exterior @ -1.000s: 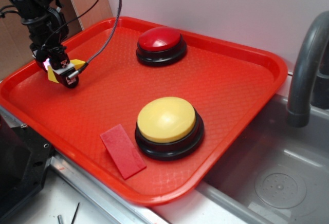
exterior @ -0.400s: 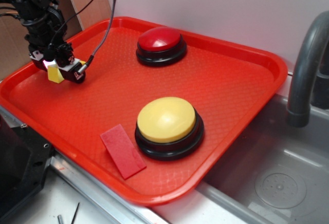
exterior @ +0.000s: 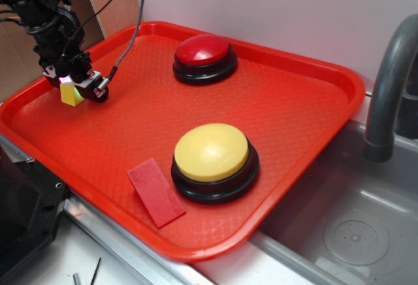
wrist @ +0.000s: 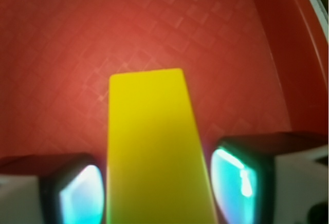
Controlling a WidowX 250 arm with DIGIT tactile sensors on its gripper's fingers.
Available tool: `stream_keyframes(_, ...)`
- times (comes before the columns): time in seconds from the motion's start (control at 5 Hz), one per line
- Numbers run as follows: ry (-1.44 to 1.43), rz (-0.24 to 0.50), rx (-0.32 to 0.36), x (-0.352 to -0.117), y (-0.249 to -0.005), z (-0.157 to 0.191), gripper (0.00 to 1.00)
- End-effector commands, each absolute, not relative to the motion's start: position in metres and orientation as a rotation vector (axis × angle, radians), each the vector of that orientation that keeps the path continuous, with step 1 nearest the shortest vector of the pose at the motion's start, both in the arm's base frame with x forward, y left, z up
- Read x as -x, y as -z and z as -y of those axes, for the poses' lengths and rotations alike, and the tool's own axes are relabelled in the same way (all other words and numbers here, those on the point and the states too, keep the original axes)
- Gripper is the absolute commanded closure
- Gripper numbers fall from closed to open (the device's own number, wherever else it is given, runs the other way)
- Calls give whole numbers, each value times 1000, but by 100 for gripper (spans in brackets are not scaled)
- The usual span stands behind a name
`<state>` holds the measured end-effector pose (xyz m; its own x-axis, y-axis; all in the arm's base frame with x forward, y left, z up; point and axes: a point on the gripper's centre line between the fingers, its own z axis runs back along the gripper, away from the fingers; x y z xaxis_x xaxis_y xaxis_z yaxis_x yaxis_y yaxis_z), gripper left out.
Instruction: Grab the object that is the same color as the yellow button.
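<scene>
We see a red tray (exterior: 313,112) holding a red button (exterior: 204,57) and a flat red piece (exterior: 155,191); a grey faucet (exterior: 390,82) stands beside it.

Yellow wedge (wrist: 154,147), pale-yellow button (exterior: 211,151), red waffle-textured tray (exterior: 294,108), seemingly teal-lit jaws.

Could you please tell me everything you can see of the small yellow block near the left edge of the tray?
The yellow block is a small solid piece with smooth, flat, opaque faces, plastic by its look. In the wrist view its top face narrows toward the far end, which is squared off. It sits between the fingers of the tool, with narrow gaps showing either side, near the left edge of the red tray. It rests on the tray.
</scene>
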<state>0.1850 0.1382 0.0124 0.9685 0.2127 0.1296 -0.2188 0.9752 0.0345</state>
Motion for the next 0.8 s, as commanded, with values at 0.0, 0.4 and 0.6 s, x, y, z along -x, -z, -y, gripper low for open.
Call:
stream_keyframes(0.0, -268, 30, -87, -170, -31, -134, 100)
stream_keyframes(0.4, -214, 209, -84, -172, -130, -51, 100)
stream_keyframes(0.6, -225, 258, -17, -171, -182, -26, 100)
